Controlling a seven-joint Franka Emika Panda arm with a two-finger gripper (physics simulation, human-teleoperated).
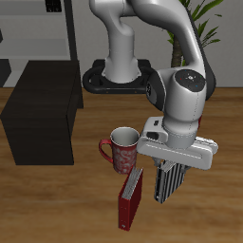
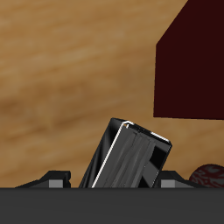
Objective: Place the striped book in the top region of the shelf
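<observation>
The open two-finger gripper (image 1: 166, 180) has the thin hardcover book with narrow black-and-white stripes (image 1: 167, 180) between its fingers, still standing on the wooden table (image 1: 57, 204) (the wrist view shows it tilted (image 2: 127, 157)). Just beside the gripper stands a dark red book (image 1: 130, 201), a red patterned mug (image 1: 122, 148) behind it. The large, nearly black boxy wooden shelf (image 1: 43, 114) sits well apart from the gripper

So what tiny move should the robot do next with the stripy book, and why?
Probably close the fingers on the book, then lift straight up a little. The gripper seems still open around the striped book, which stands on the table, right beside the dark red book and the mug. Rising next should clear those two before it swings over to the shelf.
</observation>
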